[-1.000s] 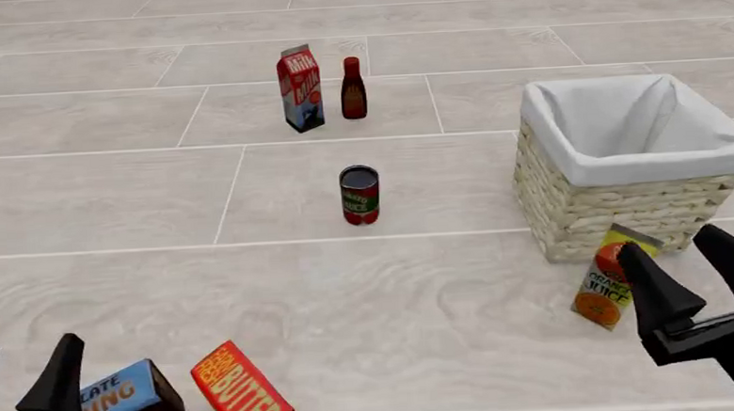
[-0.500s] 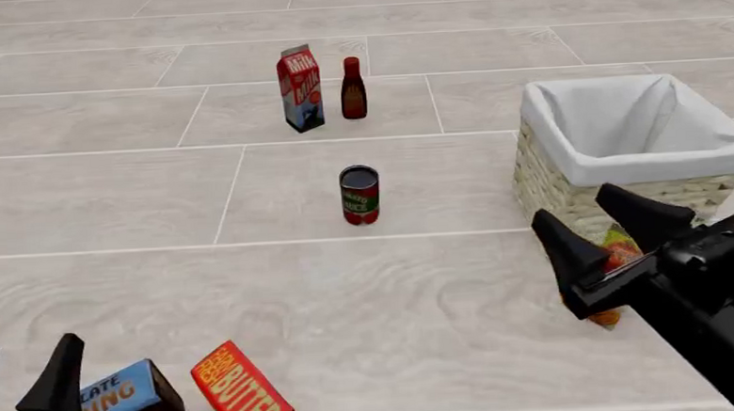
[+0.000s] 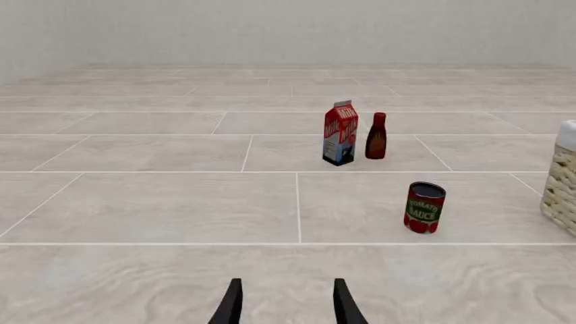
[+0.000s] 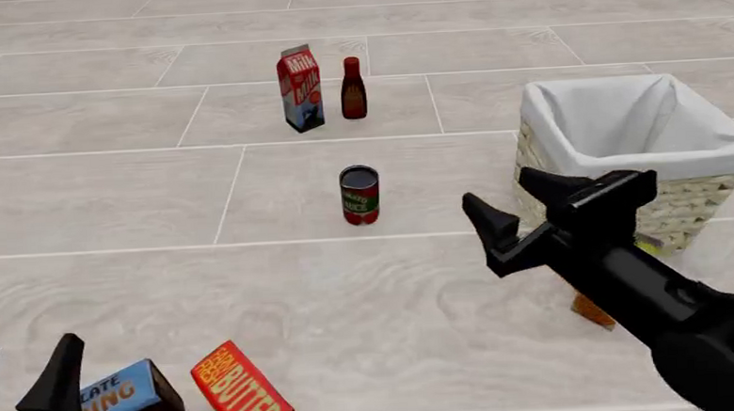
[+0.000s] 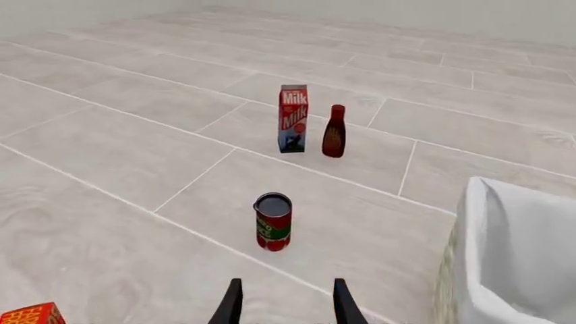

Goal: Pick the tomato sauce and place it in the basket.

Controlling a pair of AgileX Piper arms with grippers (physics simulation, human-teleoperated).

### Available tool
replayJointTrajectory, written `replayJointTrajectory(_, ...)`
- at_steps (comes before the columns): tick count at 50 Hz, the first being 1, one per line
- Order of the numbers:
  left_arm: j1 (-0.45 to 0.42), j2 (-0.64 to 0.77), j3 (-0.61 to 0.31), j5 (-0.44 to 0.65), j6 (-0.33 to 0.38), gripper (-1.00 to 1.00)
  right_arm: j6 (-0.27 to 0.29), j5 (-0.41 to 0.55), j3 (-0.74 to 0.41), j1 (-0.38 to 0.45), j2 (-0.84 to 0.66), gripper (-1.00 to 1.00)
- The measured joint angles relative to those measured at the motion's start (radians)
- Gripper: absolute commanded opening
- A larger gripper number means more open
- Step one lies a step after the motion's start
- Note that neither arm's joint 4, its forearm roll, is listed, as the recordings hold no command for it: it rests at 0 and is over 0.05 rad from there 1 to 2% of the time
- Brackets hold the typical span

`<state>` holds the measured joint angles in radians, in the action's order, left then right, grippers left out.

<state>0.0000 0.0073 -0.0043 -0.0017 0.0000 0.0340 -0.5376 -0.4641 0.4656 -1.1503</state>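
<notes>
The tomato sauce (image 4: 359,196) is a small red-labelled can standing upright mid-table, also seen in the left wrist view (image 3: 424,207) and the right wrist view (image 5: 272,221). To its right stands the wicker basket (image 4: 694,209) with a white cloth lining (image 5: 517,256); only its edge (image 3: 565,182) shows in the left wrist view. My right gripper (image 4: 518,204) hangs open and empty in front of the basket's left side, to the right of the can and apart from it. At the near left corner my left gripper (image 4: 24,360) is open and holds nothing.
A milk carton (image 4: 300,88) and a dark red bottle (image 4: 352,88) stand side by side behind the can. A butter box (image 4: 242,393) and a chocolate box (image 4: 126,402) lie near the left gripper. An orange juice carton (image 4: 593,309) is mostly hidden behind my right arm.
My right arm has swung left and forward from the near right corner, passing in front of the basket and covering the juice carton. The left arm and the can have not moved.
</notes>
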Motion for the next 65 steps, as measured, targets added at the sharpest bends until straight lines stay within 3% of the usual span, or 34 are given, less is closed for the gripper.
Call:
replayJointTrajectory(29,0.0,0.0,0.0,0.0,0.0,1.0,0.002,-0.052,-0.161,-0.031,-0.354,1.0)
replayJointTrajectory(65,0.0,0.0,0.0,0.0,0.0,1.0,0.007,-0.088,-0.304,0.005,-0.598,1.0)
